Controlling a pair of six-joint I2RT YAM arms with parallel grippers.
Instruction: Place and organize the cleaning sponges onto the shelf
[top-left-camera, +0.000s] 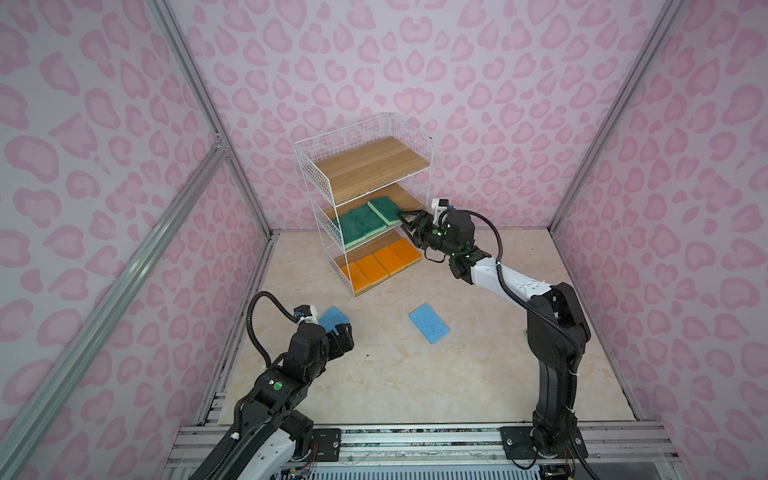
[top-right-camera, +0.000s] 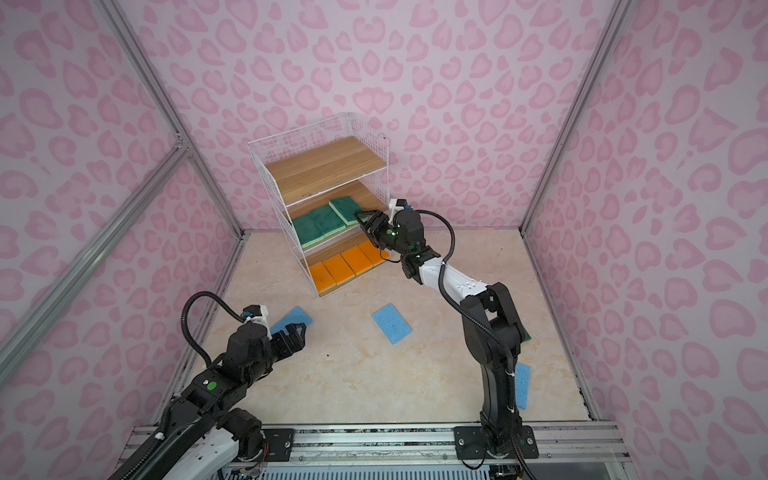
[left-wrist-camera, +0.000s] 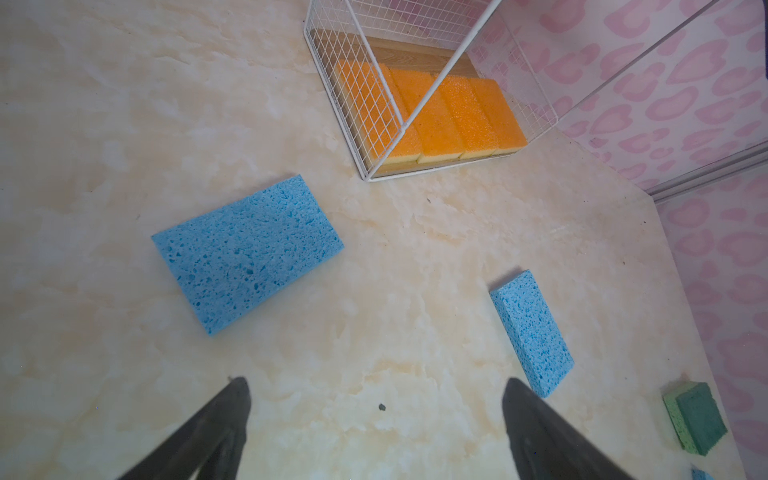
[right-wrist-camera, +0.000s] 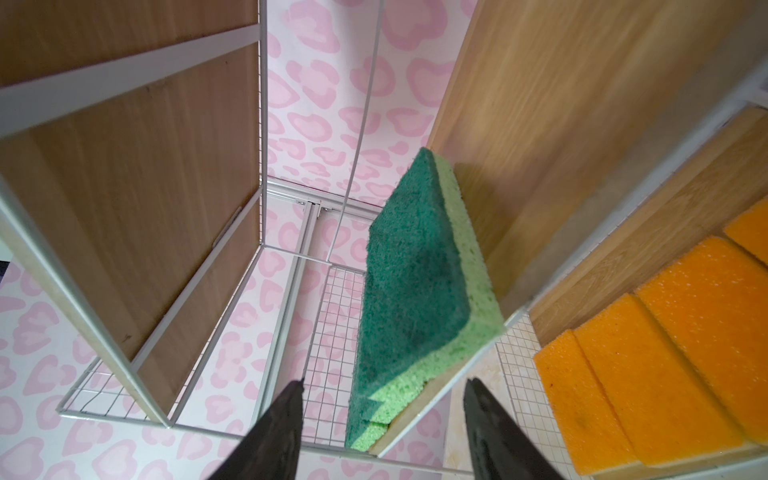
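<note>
Right gripper (right-wrist-camera: 384, 386), jaws parted and empty, hovers at the front of the middle board of the tall white wire shelf with wooden boards (top-left-camera: 374, 164), near the back edge of the marble-look table (top-left-camera: 374, 374). Four orange foam sponges (top-left-camera: 378, 264) line the bottom board. Three dark green scouring sponges with pale green undersides (top-left-camera: 368, 220) lie on the middle board. The top board is bare.

Still on the table are a porous light blue sponge (top-left-camera: 332, 318) by the left edge, just ahead of the wide-open, empty left gripper (left-wrist-camera: 376, 382), a second blue sponge (top-left-camera: 429, 323) mid-table, a third blue sponge (top-right-camera: 521, 386) near the right edge, and a fourth green sponge (left-wrist-camera: 698, 417) close to it. By my judgement the task is roughly two thirds done.
</note>
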